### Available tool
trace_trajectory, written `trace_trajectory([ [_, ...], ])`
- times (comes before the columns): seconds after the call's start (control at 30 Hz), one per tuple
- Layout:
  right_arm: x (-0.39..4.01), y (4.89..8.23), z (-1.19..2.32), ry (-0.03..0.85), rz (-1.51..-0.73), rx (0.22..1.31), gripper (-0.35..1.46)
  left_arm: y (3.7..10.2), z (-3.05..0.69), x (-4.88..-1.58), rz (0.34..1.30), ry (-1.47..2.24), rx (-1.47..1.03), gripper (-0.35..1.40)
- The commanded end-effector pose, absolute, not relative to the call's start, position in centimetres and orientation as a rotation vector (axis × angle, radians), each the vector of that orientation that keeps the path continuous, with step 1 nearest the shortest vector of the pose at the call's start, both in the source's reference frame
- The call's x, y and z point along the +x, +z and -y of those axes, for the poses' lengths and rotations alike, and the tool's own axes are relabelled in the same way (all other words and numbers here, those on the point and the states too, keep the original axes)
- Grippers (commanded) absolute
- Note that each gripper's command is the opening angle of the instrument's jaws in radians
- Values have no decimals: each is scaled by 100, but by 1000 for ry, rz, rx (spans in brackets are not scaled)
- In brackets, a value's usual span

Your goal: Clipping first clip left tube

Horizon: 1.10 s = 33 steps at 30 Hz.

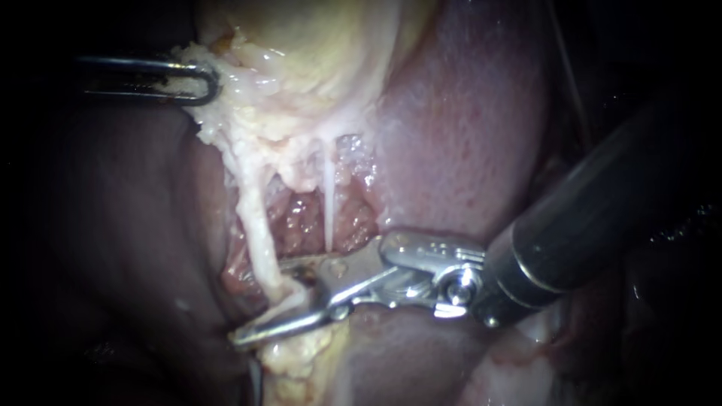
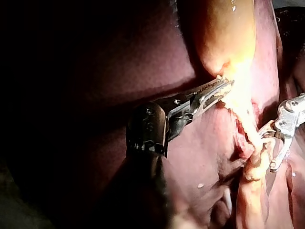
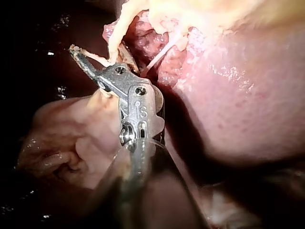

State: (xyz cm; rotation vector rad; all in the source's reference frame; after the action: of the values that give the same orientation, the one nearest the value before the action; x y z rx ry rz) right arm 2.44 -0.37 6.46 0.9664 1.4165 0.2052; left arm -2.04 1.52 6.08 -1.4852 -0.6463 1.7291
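Nearest the endoscope, the right instrument [image 1: 263, 301] comes in from the right. Its dark shaft slopes down to a metal wrist that bends to point the jaws leftward, low across the field. The jaws stand apart in a wedge. The left tube [image 1: 256, 225], a thick pale strand, runs down between them close to the hinge. A gap shows toward the tips, so the jaws straddle the tube and have not closed flat on it. The right wrist view shows this strand meeting the jaws just ahead of the hinge.

Just right of the tube hangs a thinner strand [image 1: 329, 195], clear of the jaws, with raw red tissue behind both. Beyond that, the liver [image 1: 466, 113] rises as a smooth pink wall on the right.

Farthest back, the yellowish gallbladder [image 1: 316, 53] hangs above the two strands. The left instrument [image 1: 207, 81] reaches in level from the left, and its jaws are clamped on the gallbladder's pale fringe. From the left wrist, its toothed jaws pinch that tissue at their tips.
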Motion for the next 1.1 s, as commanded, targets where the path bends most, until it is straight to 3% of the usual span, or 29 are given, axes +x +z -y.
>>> trace_trajectory([
  [0.03, 241, 643, 37, 197, -1420, 975, 45, 608, -152, -204, 646, 1729, -1486, -35],
  [0.43, 242, 628, 41, 180, -1463, 1014, 41, 609, -153, -203, 647, 1729, -1487, -35],
  [0.77, 239, 640, 33, 158, -1471, 1035, 41, 611, -153, -204, 649, 1730, -1488, -35],
  [0.9, 238, 647, 19, 194, -1463, 1002, 42, 611, -153, -205, 648, 1730, -1488, -35],
  [1.1, 227, 652, -1, 176, -1408, 920, 43, 611, -153, -204, 649, 1730, -1488, -35],
])
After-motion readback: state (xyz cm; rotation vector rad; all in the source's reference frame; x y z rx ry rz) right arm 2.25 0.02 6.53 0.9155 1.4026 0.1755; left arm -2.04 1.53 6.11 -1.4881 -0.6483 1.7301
